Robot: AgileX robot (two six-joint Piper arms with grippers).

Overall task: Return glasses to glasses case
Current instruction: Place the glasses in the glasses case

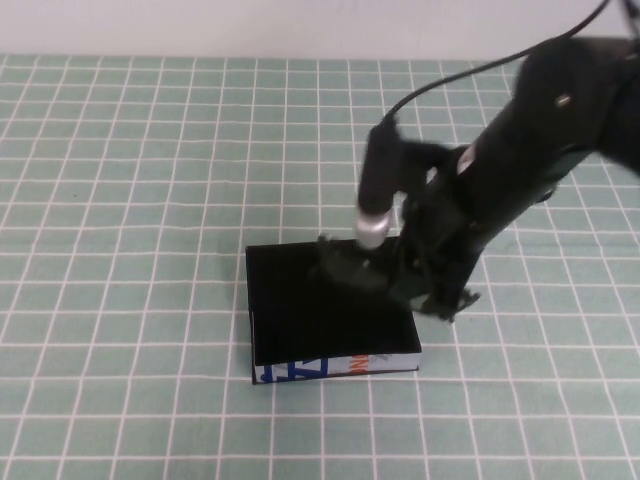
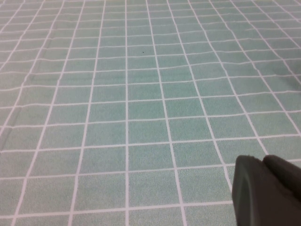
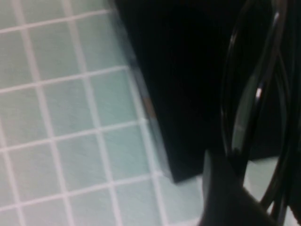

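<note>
Black wire glasses (image 3: 249, 108) sit pinched in my right gripper (image 1: 400, 268) over the open glasses case's (image 1: 320, 310) two-o'clock corner, so I should lower them level and centred before letting go, while my left gripper (image 2: 268, 190), state unclear, waits over bare mat.

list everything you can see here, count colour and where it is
glasses case: one, black with a white printed side, open on the table near the middle
glasses: one pair, thin dark wire frame, held in the right gripper over the far right part of the case
table: one, green cloth with a white grid, under everything
right gripper: one, black, over the case's far right corner, shut on the glasses
left gripper: one, dark, only a tip shows in the left wrist view, above bare cloth, out of the high view
</note>
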